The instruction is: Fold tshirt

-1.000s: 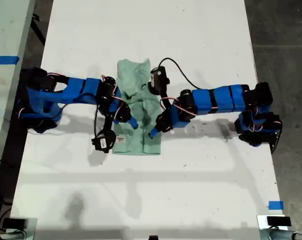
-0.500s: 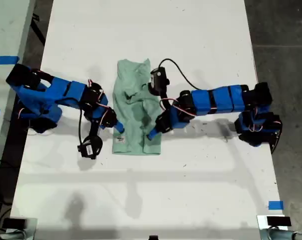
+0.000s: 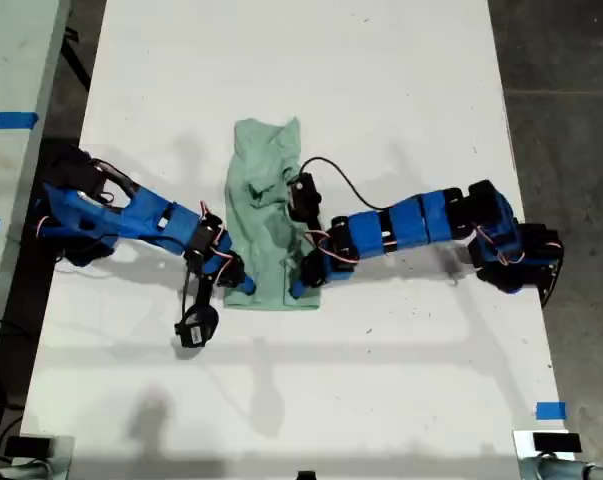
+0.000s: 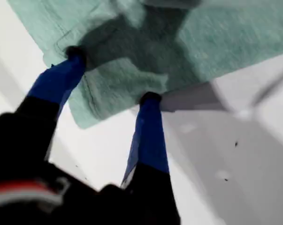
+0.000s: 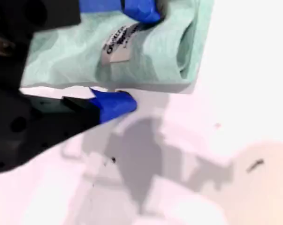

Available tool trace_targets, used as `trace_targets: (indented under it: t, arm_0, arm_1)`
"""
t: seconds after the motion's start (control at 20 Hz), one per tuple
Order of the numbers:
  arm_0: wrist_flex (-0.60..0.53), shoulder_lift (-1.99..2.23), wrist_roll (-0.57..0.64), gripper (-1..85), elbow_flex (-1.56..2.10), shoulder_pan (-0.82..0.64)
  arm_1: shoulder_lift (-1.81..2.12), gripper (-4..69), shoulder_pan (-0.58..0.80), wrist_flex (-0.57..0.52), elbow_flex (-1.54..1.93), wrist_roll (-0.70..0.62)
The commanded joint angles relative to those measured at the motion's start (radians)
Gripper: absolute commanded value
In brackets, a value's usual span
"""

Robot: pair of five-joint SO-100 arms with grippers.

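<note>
The pale mint-green tshirt (image 3: pixel 266 180) lies folded into a narrow strip on the white table (image 3: pixel 381 80). The arm from the exterior view's right carries my first gripper (image 3: pixel 299 286). It is open (image 4: pixel 113 75), one fingertip (image 4: pixel 75 52) on the cloth and the other at the hem near a corner of the tshirt (image 4: pixel 216 42). The arm from the exterior view's left carries my second gripper (image 3: pixel 239 283). It is open (image 5: pixel 127 56) and straddles the tshirt (image 5: pixel 150 51) edge by the white label (image 5: pixel 115 47), one finger on the cloth, one on the table.
A black cable (image 3: pixel 336 172) loops over the table beside the shirt. Blue tape (image 3: pixel 549 410) marks the table's lower right in the exterior view. Grey floor (image 3: pixel 571 100) lies past the table's right edge, another surface with blue tape (image 3: pixel 6 120) past the left.
My second gripper drew back off the middle of the shirt and moved down to its lower hem. My first gripper slid down along the shirt's other side to the same hem.
</note>
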Motion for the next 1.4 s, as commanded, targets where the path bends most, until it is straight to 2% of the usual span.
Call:
trace_targets:
  t: [0.0,0.05,0.15,0.3,0.5,0.65,0.75,0.9,1.0,1.2,1.35]
  arm_0:
    - [-0.003,-0.008,0.046,16.4,-0.041,0.017]
    - [-0.002,-0.015,0.072,12.6,-0.051,0.021]
    - [0.015,-0.014,0.078,0.1,-0.071,0.023]
    - [0.156,-0.005,0.06,0.1,-0.233,0.061]
    - [0.337,-0.071,0.072,0.1,-0.614,0.146]
    - [0.334,-0.072,0.1,0.1,-0.767,0.17]
    - [0.327,-0.012,0.114,0.1,-0.765,0.14]
    - [0.396,0.104,0.114,0.1,-0.723,0.006]
    - [0.463,0.149,0.173,0.1,-0.707,-0.15]
    - [0.476,0.17,0.359,0.1,-0.68,-0.449]
    - [0.449,0.164,0.439,0.1,-0.643,-0.581]
  arm_1:
    - [-0.028,15.7,-0.031,-0.017,-0.075,0.026]
    - [-0.032,6.2,-0.035,-0.012,-0.077,0.029]
    - [-0.026,2.8,-0.051,-0.008,-0.08,0.028]
    - [0.002,-0.7,-0.08,0.058,-0.141,0.012]
    - [0.209,-0.6,-0.158,0.178,-0.156,-0.006]
    - [0.324,-0.6,-0.181,0.219,-0.156,-0.025]
    - [0.356,-0.6,-0.126,0.218,-0.155,-0.08]
    - [0.368,-0.7,0.043,0.164,-0.14,-0.204]
    - [0.364,-0.7,0.172,0.094,-0.126,-0.29]
    - [0.36,-0.7,0.368,-0.006,-0.123,-0.38]
    - [0.351,-0.7,0.443,-0.083,-0.112,-0.413]
